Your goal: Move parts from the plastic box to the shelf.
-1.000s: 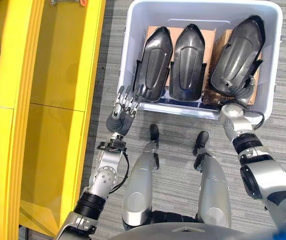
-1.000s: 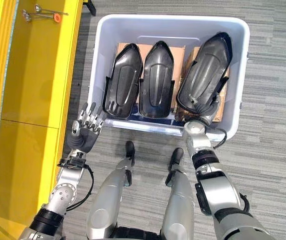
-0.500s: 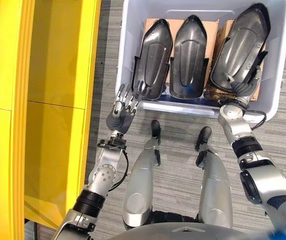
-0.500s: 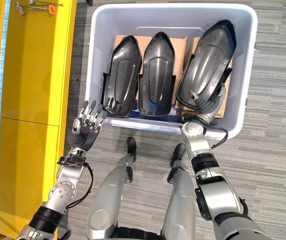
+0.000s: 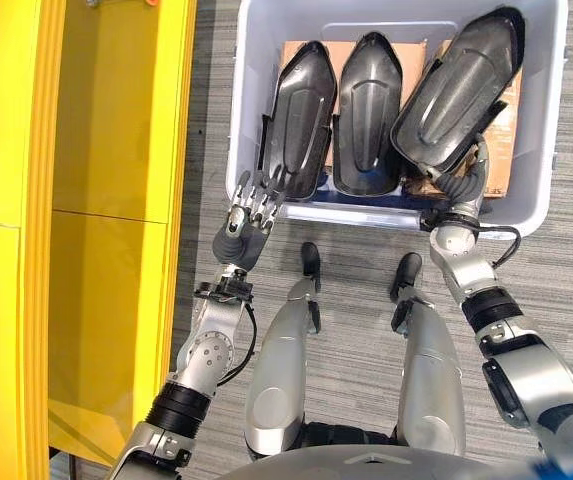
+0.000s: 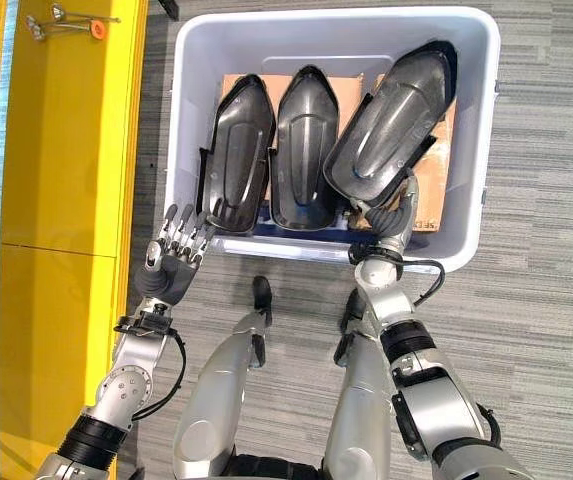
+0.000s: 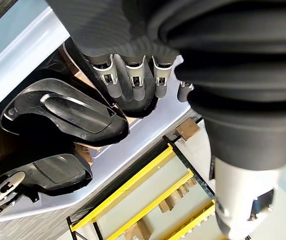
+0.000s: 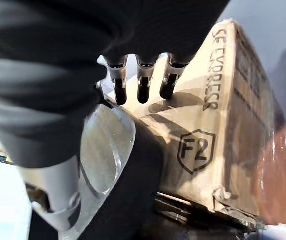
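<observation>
Two hands are at the near end of the plastic box (image 5: 251,100). The right hand (image 5: 461,180) reaches over the box's near rim, its fingers open beside the lower end of the right-hand part (image 5: 456,90). This dark, glossy, scoop-shaped shell is tilted, with its near end swung toward the middle of the box, so that it overlaps the edge of the middle part (image 5: 368,112). In the right wrist view the fingers (image 8: 142,82) stand out straight beside the shell's dark edge, with a cardboard carton (image 8: 222,125) just behind it.

The left hand (image 5: 246,215) is at the box's near left corner, outside the rim. Its fingers are straight and spread, holding nothing. Their tips lie at the white rim, just beside the near end of the left part (image 5: 296,120). In the left wrist view the fingers (image 7: 133,82) point over the rim toward the dark shells inside.

All three parts are in the box, side by side and lengthwise on brown cardboard (image 6: 231,85). The left and middle ones lie straight. The box stands on grey striped carpet (image 5: 206,130). The yellow shelf (image 5: 106,150) runs along the robot's left, near the box but apart from it. Some small metal tools with an orange bit (image 6: 71,22) lie at its far end.
</observation>
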